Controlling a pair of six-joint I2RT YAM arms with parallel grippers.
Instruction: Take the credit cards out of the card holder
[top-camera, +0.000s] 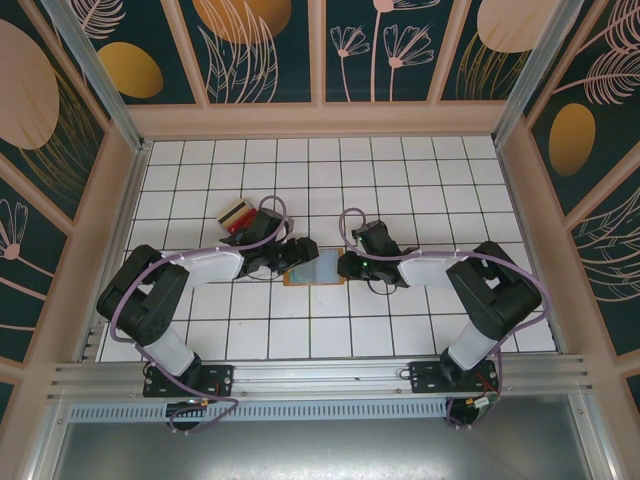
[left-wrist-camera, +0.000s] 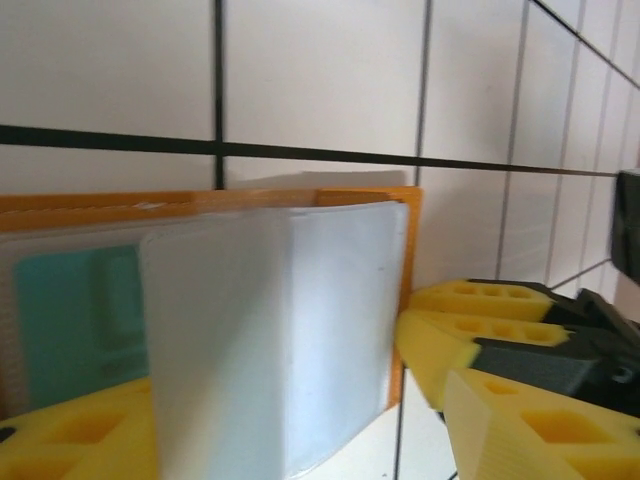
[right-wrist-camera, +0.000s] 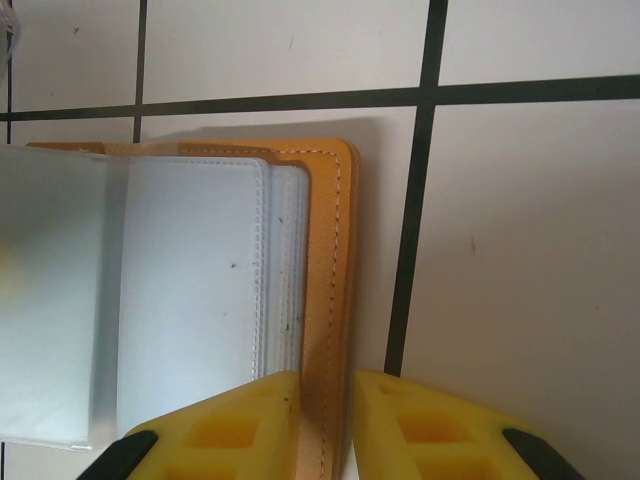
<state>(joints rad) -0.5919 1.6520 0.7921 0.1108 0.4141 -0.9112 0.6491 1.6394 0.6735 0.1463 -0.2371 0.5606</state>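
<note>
Left pincer (left-wrist-camera: 300, 430) of mine stood wide around a lifted pocket (left-wrist-camera: 270, 330); the teal card (left-wrist-camera: 70, 320) lay just beside that pocket inside the card holder (left-wrist-camera: 100, 212), with my narrow right pincer (right-wrist-camera: 325, 385) at the holder's orange edge.

Bright, even light from above; the overhead view is sharp. A soft shadow lies just beyond the holder (right-wrist-camera: 330, 300) in both wrist views. In the left wrist view, the holder's nearest part is blurred

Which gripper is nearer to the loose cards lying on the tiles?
Left. The left gripper is close beside the loose cards; the right gripper is across the card holder, farther away.
</note>
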